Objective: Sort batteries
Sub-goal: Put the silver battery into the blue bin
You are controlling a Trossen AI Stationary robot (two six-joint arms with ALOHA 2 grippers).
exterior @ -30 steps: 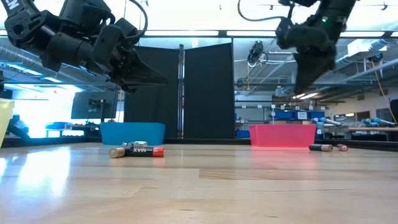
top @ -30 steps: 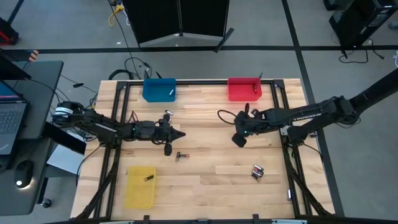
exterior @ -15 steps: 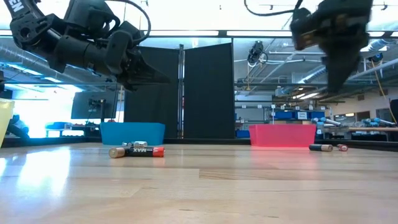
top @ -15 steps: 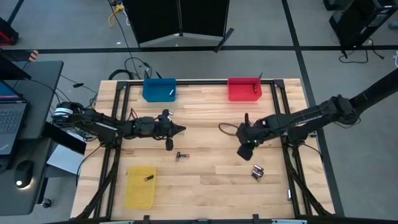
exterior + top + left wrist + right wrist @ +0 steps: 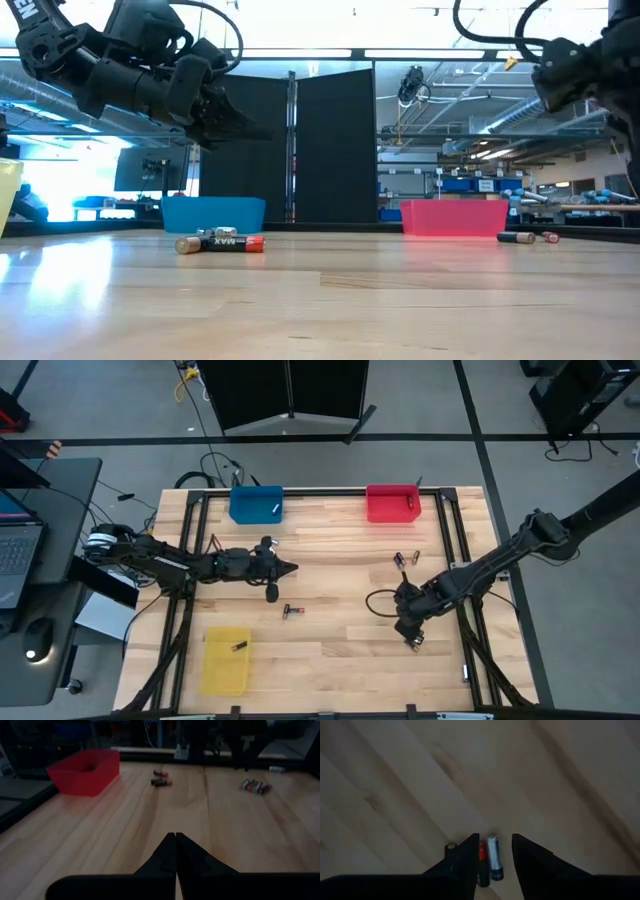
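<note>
Likely light, stiff, slick cells: batteries [image 5: 488, 861] lie between right hand's [image 5: 495, 857] spread fingers, so pinch mid-body; left hand [image 5: 175, 851] shut, empty.

A wooden worktop [image 5: 330, 655] carries three bins: a blue bin [image 5: 256, 503] and a red bin [image 5: 392, 503] along the far edge, well apart, and a yellow bin [image 5: 226, 660] near the front left corner. Left of the worktop, a desk [image 5: 40, 575] holds a laptop [image 5: 14, 560] and a mouse [image 5: 38, 639].
</note>
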